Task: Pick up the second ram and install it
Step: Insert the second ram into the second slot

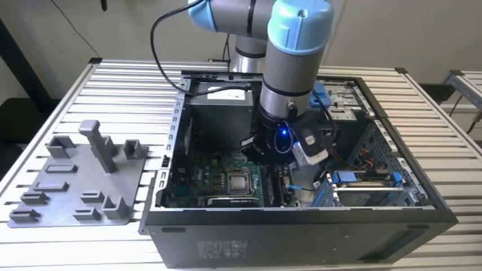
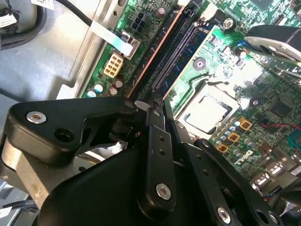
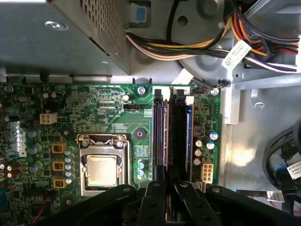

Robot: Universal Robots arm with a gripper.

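Big picture: a slatted metal table (image 1: 90,84) with an open PC case (image 1: 301,237) lying on it, taking up the middle and the exterior view's right. The gray holder plate (image 1: 75,189) sits right beside it, near the table's edge on the exterior view's left. The arm (image 1: 290,68) reaches straight down into the case, and the gripper (image 1: 279,149) hangs low over the motherboard (image 1: 203,169).

The memory slots run along one edge of the motherboard, between the CPU socket (image 3: 101,167) and the board's edge where the pale power connector (image 3: 206,170) sits. The second ram (image 3: 180,132) stands on edge in the slot line closer to that board edge, and the slot beside it (image 3: 160,132) sits on the CPU side.

The bit that matters: the stick's long axis runs dead straight away from the gripper (image 3: 171,184), and its near end disappears right in between the fingers (image 3: 155,202). So the gripper isn't off to one side; it's directly over the near end, lined up with the slot. The second wrist view has the same story, with the stick (image 2: 186,49) stretching away from the gripper (image 2: 156,100) as one long dark strip.

The fingers are pinched almost together with barely a sliver between them, and to me they look clamped on the stick's top edge. I can't tell if it's fully seated or just resting in the slot.
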